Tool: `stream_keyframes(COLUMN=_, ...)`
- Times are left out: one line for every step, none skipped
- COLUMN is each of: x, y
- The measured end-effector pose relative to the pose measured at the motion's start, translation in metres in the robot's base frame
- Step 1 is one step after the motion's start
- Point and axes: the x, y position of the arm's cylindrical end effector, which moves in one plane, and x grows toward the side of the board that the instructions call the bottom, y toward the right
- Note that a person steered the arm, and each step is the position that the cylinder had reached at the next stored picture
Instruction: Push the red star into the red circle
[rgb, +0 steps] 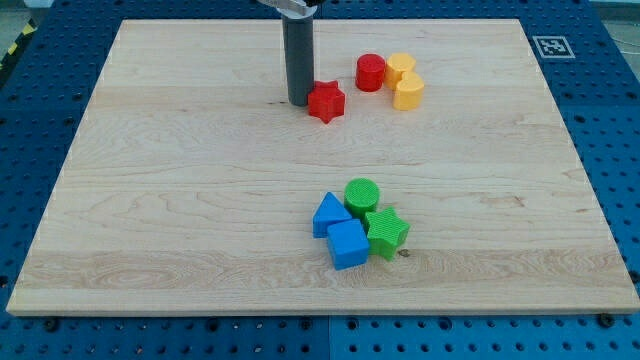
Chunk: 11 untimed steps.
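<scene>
A: Looking at the whole scene, what is the biggest thing?

B: The wooden board (180, 200). It lies on a blue perforated table (40, 100) and fills almost all the view. At its far right corner there is a small black and white marker (552, 46).

A: And the arm?

B: Only a dark rod comes down from the view's top. There are no jaws on it, so nothing opens, closes or holds; it ends in my tip (299, 102), which stands on the board in the far part, a little left of the middle.

A: Where is the red star relative to my tip?

B: The red star (326, 101) is just on the right of my tip. They look touching, or almost; I cannot tell for sure.

A: And the red circle?

B: The red circle (370, 73) is near the star, to the right and a little farther away, with a small gap between them. On its right are two yellow blocks: a yellow hexagon-like one (401, 68), just beside the circle, and a yellow heart (409, 92), slightly nearer, touching the first one.

A: Anything else?

B: A group in the near part, well apart from my tip: blue triangle (329, 214), blue cube (348, 245), green circle (362, 194) and green star (386, 233), all close together.
</scene>
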Motion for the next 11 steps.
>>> stream_keyframes(x=0.018, y=0.000)
stream_keyframes(x=0.018, y=0.008)
stream_keyframes(x=0.018, y=0.025)
stream_keyframes(x=0.018, y=0.025)
stream_keyframes(x=0.020, y=0.029)
stream_keyframes(x=0.018, y=0.037)
stream_keyframes(x=0.019, y=0.048)
stream_keyframes(x=0.043, y=0.048)
stream_keyframes(x=0.052, y=0.051)
stream_keyframes(x=0.040, y=0.060)
stream_keyframes(x=0.025, y=0.060)
